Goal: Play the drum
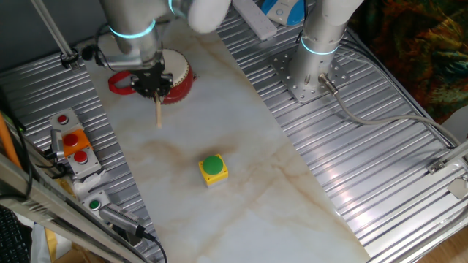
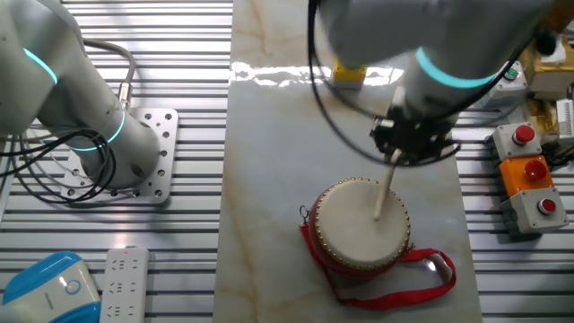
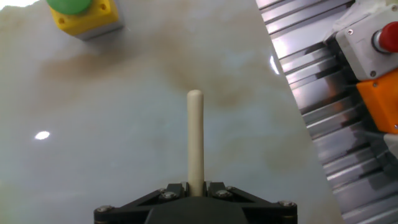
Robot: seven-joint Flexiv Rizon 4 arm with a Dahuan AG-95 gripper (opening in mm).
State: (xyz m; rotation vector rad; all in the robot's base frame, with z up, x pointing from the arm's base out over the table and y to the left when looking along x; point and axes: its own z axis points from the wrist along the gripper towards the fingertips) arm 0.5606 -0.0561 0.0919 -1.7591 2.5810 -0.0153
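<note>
The drum [image 1: 179, 76] has red sides, a cream top skin and a red strap; it sits at the far left of the marble board, partly behind my hand. In the other fixed view the drum [image 2: 357, 224] shows whole. My gripper [image 1: 155, 89] is shut on a pale wooden drumstick [image 1: 158, 111] that points down along the fingers. In the other fixed view the gripper [image 2: 396, 154] is above the drum's far edge and the drumstick [image 2: 384, 190] hangs in the air, only seeming to cross the skin. In the hand view the gripper [image 3: 196, 186] clamps the drumstick [image 3: 195, 140] over bare board; the drum is out of view there.
A yellow box with a green button [image 1: 213, 169] stands mid-board and also shows in the hand view [image 3: 81, 15]. A control box with red and orange buttons [image 2: 529, 175] sits on the ribbed metal beside the board. A second arm's base [image 1: 316, 69] is bolted at the far right.
</note>
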